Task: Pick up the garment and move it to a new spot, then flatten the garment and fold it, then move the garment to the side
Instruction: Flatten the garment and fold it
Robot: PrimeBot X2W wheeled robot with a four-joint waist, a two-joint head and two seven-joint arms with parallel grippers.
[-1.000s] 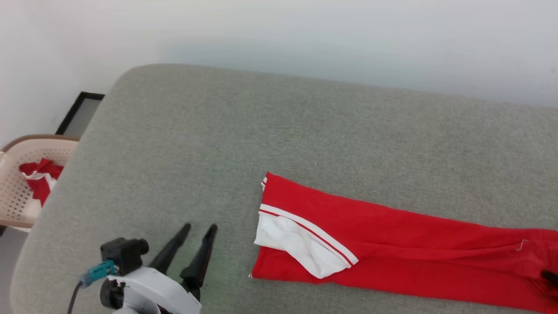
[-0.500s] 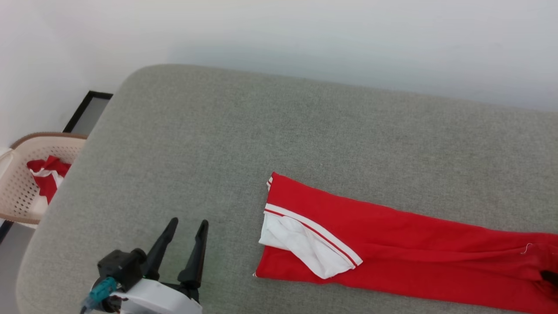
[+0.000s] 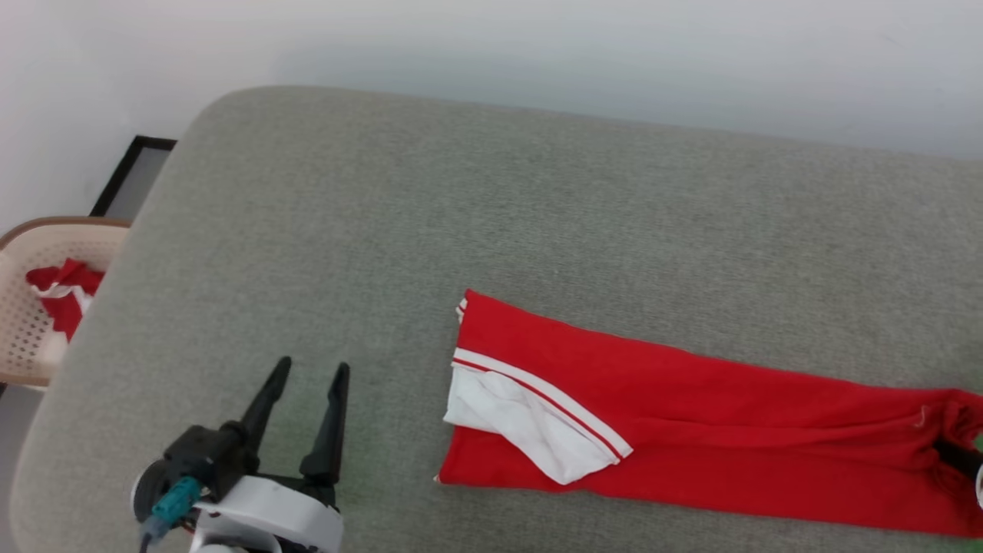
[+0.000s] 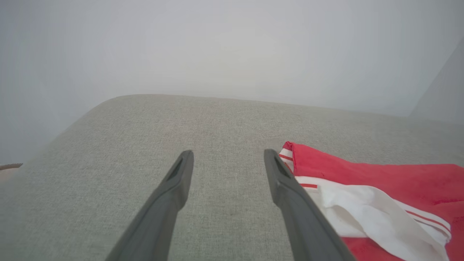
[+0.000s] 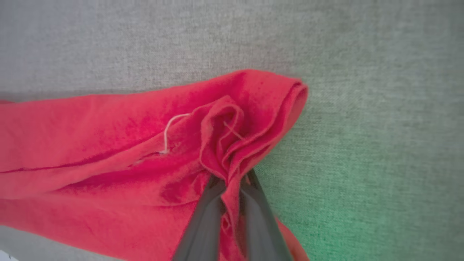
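Lying folded into a long narrow strip, the red garment (image 3: 729, 430) stretches across the near right part of the grey upholstered surface (image 3: 461, 192). Its white sleeve (image 3: 530, 430) with striped trim lies on top at the left end. The right gripper (image 5: 232, 181) has both fingers pinched tight on a bunched fold at the garment's right end. The left gripper (image 3: 313, 365) hovers over bare fabric near the sleeve end, fingers spread wide, holding nothing. Off the surface's left edge, a beige perforated basket (image 3: 23, 346) holds another red-and-white cloth (image 3: 57, 299).
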